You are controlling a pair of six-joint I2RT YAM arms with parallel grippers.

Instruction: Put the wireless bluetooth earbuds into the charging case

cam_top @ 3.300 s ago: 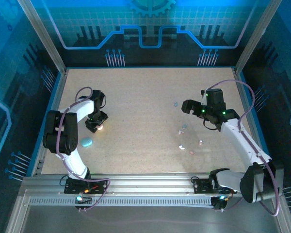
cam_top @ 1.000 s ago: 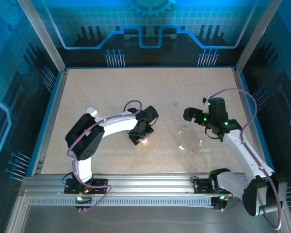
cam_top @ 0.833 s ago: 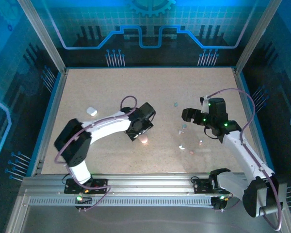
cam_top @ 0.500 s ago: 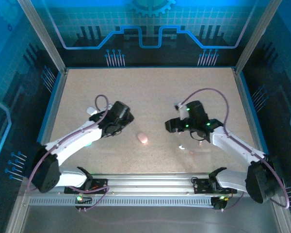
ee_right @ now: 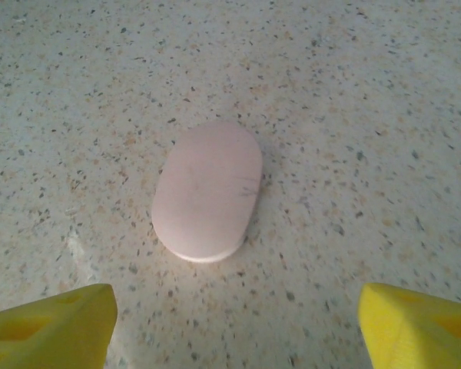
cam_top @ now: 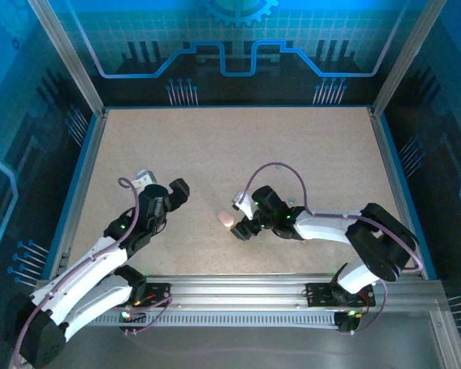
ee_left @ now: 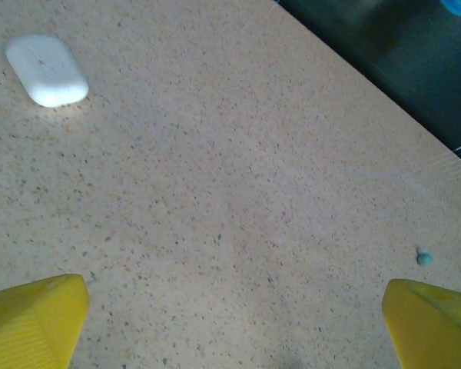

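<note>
Pink and shut, the charging case (ee_right: pixel 207 192) lies on the surface (ee_right: pixel 369 77) before the right claw (ee_right: pixel 234 327), spread and empty like the left claw (ee_left: pixel 230 323), while a tiny blue earbud (ee_left: pixel 424 259) lies loose, apparently none inserted yet.

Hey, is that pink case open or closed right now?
Closed: the pink case lies flat on the table, one smooth oval, no lid raised.
</note>
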